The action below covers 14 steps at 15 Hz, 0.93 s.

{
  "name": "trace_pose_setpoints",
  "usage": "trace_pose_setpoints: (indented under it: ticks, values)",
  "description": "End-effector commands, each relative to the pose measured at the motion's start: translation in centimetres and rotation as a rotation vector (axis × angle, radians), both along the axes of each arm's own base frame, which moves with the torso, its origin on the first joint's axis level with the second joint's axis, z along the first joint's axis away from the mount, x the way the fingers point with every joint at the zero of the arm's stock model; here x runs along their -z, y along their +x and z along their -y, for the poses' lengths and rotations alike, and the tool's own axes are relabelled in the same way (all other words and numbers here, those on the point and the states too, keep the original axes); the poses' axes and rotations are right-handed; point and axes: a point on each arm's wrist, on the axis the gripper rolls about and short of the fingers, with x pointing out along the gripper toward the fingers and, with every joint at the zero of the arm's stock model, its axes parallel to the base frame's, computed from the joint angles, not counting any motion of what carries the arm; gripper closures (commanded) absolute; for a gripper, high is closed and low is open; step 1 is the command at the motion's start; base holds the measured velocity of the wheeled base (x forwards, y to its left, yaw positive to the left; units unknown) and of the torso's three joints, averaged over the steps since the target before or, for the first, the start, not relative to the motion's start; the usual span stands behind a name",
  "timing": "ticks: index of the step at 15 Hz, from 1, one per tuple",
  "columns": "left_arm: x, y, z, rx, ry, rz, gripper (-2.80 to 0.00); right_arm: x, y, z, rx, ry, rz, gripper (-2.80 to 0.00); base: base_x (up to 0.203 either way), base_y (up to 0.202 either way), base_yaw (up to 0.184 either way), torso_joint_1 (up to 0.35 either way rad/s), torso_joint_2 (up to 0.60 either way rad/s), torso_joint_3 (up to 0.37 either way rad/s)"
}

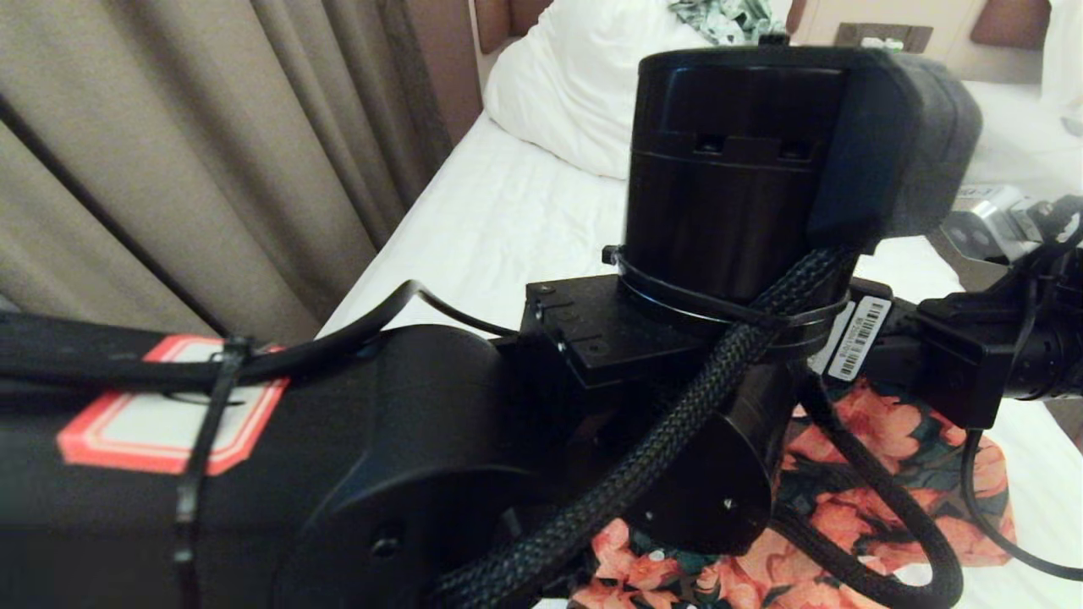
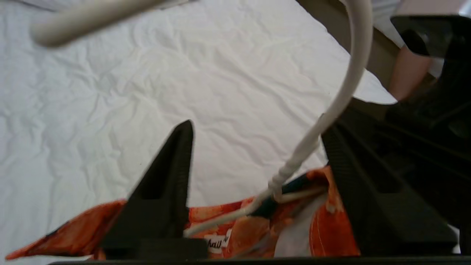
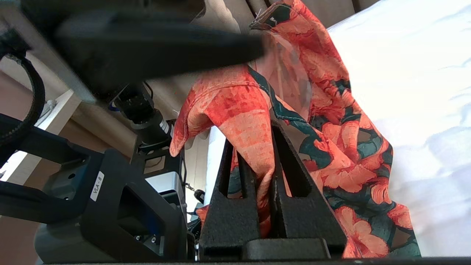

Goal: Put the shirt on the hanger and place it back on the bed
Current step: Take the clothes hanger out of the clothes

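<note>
- We judge we are in the hanging step: the hanger has its wire down inside the neck of the shirt, and the garment is lifted off the bed
- Our right gripper is clamped tight on a fold of shirt fabric, holding it up
- Our left gripper has its jaws apart, one either side of the hanger's twisted neck, gripping nothing
- Next we likely need to seat the second shoulder over the wire, then close the left jaws on the neck
- The shirt hangs bunched, orange-pink flowers on dark green, its lower part draped on the white sheet
</note>
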Motion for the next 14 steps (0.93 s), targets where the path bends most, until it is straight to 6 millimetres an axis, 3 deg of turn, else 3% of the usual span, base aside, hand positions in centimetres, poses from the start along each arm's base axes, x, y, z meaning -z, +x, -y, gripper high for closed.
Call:
trace_pose_setpoints:
  ticks: [1, 9, 12, 13, 14]
  values:
    - [-0.2, 0.3, 0.3, -0.007, -0.01, 0.006, 0.0, -0.2, -0.2, 0.0, -0.006, 0.002, 0.009, 0.0, 0.0, 0.0, 0.0, 0.0, 0.0, 0.0]
    - [-0.4, 0.3, 0.4, -0.005, -0.003, 0.02, 0.0, -0.4, -0.3, 0.1, -0.006, 0.003, 0.013, 0.0, 0.0, 0.0, 0.0, 0.0, 0.0, 0.0]
    - [-0.6, 0.3, 0.4, -0.005, -0.01, 0.022, 0.0, -4.1, -4.2, 0.7, -0.006, 0.027, 0.165, 0.0, 0.0, 0.0, 0.0, 0.0, 0.0, 0.0]
    - [-0.8, 0.3, 0.4, -0.006, -0.015, 0.024, 0.0, -4.5, -4.7, 0.8, -0.005, 0.03, 0.187, -2.8, 0.0, 0.0, 0.0, 0.0, 0.0, 0.0]
    - [-0.8, 0.3, 0.4, -0.005, -0.013, 0.025, 0.0, -4.3, -4.5, 0.7, -0.005, 0.028, 0.176, -2.8, 0.0, 0.0, 0.0, 0.0, 0.0, 0.0]
